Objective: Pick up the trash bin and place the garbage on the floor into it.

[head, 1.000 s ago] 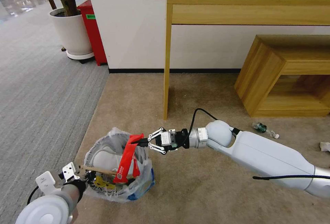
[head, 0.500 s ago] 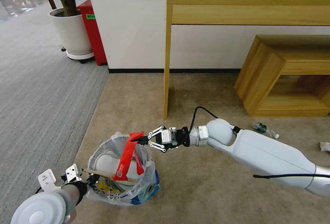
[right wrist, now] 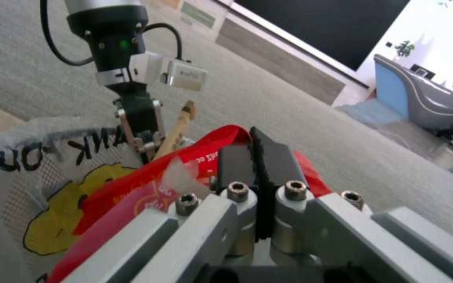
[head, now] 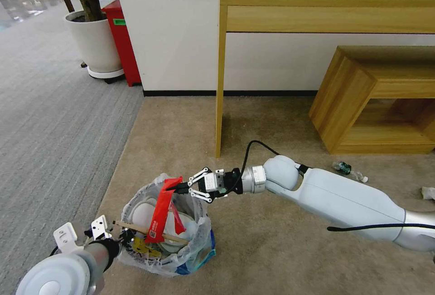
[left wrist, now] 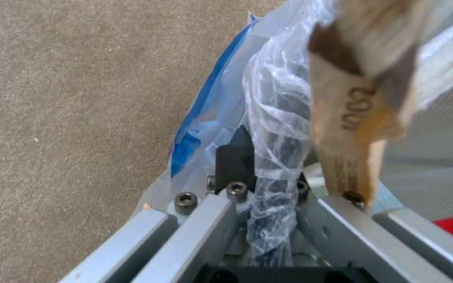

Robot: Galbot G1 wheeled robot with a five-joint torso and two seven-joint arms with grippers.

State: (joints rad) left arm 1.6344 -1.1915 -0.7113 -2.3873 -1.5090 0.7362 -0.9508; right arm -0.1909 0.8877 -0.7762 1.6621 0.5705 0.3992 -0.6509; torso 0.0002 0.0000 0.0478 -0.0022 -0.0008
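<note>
R tool (head: 177, 187) pinches red wrapper (head: 159, 211) over trash bin (head: 199, 240), 7 o'clock on floor (head: 272, 249); L tool (head: 118, 237) clamps rim. Risk: wrapper snags stick (head: 136, 228), hangs outside.

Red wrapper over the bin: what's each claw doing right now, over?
Right gripper shut on red wrapper, hanging over trash bin. Left gripper shut on the bin's rim. Wooden stick lies across the opening; small bottle on the floor.
</note>
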